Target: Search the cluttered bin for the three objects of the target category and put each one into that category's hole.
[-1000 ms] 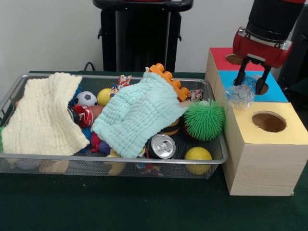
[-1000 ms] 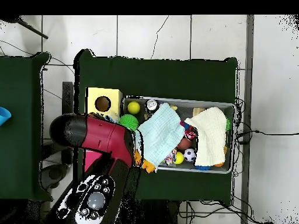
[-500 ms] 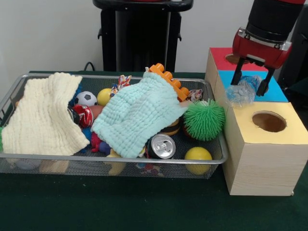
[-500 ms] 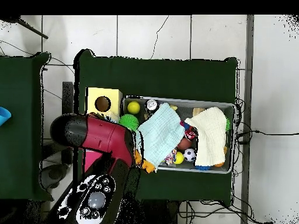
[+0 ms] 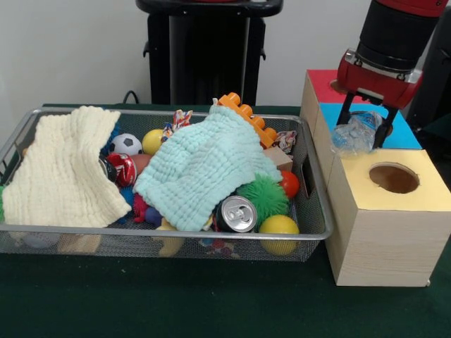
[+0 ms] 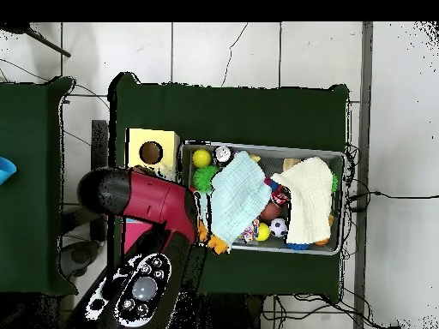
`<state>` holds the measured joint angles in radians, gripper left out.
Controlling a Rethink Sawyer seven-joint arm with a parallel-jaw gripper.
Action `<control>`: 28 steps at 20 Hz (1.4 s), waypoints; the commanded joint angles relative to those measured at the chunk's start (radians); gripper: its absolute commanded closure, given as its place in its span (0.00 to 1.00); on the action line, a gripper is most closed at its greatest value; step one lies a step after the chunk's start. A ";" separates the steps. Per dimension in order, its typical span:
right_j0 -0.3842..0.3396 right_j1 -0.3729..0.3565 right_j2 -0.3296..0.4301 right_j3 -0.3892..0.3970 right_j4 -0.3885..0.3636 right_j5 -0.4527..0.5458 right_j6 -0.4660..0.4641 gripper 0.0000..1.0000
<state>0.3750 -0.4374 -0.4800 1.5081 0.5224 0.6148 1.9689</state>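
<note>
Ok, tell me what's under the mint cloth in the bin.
Poking out from under the mint cloth: a soda can, a green spiky ball and an orange brick. The rest underneath is covered.
</note>
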 commanded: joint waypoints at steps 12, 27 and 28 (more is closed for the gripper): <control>-0.041 0.022 0.124 0.049 0.017 0.060 0.208 0.00; -0.040 0.029 0.125 0.040 0.014 0.058 0.208 1.00; -0.040 0.029 0.125 0.040 0.014 0.058 0.209 1.00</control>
<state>0.3670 -0.4413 -0.4798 1.5095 0.5234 0.6150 1.9689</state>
